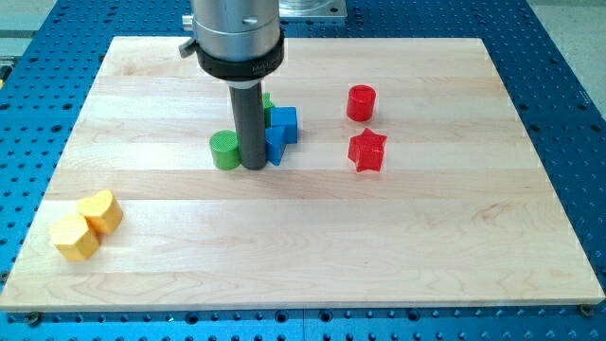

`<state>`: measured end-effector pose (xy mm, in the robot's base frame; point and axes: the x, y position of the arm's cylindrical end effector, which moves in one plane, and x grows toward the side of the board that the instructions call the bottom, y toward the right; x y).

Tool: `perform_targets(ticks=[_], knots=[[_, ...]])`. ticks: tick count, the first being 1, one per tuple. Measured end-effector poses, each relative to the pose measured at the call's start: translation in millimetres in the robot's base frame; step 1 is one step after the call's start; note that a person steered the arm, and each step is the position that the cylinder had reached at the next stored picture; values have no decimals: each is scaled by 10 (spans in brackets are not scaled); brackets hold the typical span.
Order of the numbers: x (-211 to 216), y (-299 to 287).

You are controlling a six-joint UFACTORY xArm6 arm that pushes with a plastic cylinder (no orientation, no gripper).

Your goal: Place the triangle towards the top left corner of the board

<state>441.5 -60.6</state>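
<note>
No pincer is fitted, so no apart or together state applies; the arm ends in a straight dark rod, and my tip (pixel 254 167) rests on the wooden worktop (pixel 312 246) slightly above and left of the board's centre. The green cylinder (pixel 224 151) sits just beside my tip at 9 o'clock. A blue block (pixel 276 146), partly hidden by the rod (possibly the triangle; its shape cannot be confirmed), lies against my tip at 2 o'clock, and a blue cube (pixel 284 124) adjoins it at 1 o'clock. A second green block (pixel 267 99) shows only as a sliver behind the rod. The red cylinder (pixel 361 102) and red star (pixel 367 151) stand well apart at 3 o'clock. Two yellow blocks (pixel 87 224), touching, lie at 8 o'clock.
</note>
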Motion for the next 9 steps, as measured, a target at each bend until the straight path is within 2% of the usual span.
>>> perform_targets(ticks=[2,3,4,5,6,7,8,9], knots=[[-460,5],[31,-290],[392,-301],[271,467],[39,886],[-293,291],[-308,-491],[-332,-587]])
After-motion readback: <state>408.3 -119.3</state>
